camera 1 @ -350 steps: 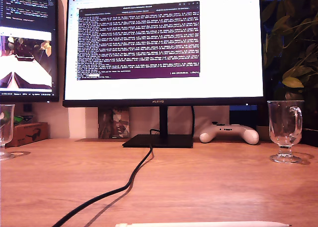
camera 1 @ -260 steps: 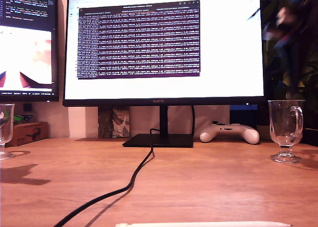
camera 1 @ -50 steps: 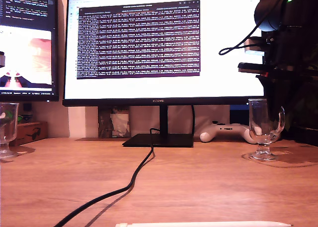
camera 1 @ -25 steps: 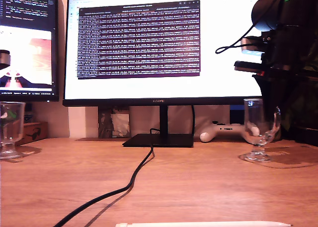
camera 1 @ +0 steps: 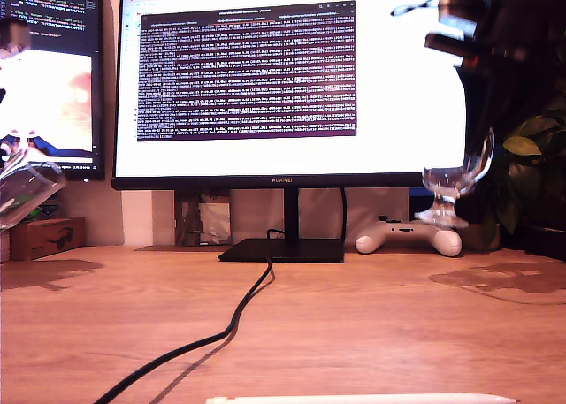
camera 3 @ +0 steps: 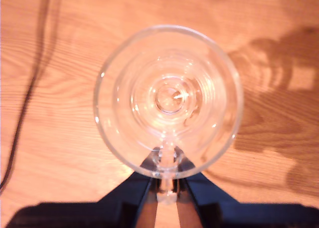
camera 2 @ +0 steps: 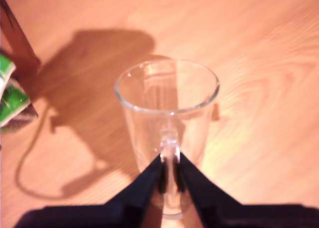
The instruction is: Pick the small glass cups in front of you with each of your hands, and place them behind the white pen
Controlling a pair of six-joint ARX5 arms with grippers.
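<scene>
So, the black monitor (camera 1: 292, 86) reads HUAWEI. Each tool clamps a clear stemmed glass mug's handle, both mugs (camera 2: 167, 113) (camera 3: 168, 101) off the wooden worktop (camera 1: 354, 316); the thin white pen (camera 1: 363, 399) lies nearest the exterior camera.

My first gripper (camera 2: 169, 175) w/ dark jaws pinched on the handle of 1 clear glass cup (camera 2: 167, 106), rim facing cam, looks empty. Wood tabletop (camera 2: 259, 48) below; the foot doesn't touch it. Cup + arm shadow falls across the wood. Green-printed box (camera 2: 11, 101) at frame edge, partly cut off.
</scene>
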